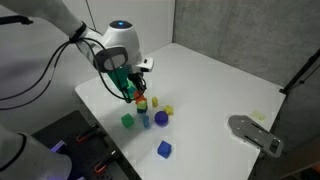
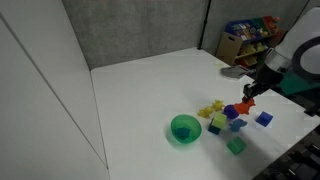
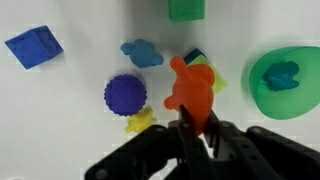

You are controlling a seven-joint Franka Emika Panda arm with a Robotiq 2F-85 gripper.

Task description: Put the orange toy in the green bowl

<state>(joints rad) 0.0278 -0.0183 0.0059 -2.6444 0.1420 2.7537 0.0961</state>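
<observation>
My gripper is shut on the orange toy, which sticks out beyond the fingertips. In both exterior views the gripper holds the toy just over the cluster of small toys. The green bowl sits to the right in the wrist view, apart from the toy, with a small blue piece inside. In an exterior view the bowl stands to the left of the toy cluster.
A blue cube, a green cube, a round purple toy, a yellow star and a light-blue toy lie on the white table. A grey object lies near the table edge.
</observation>
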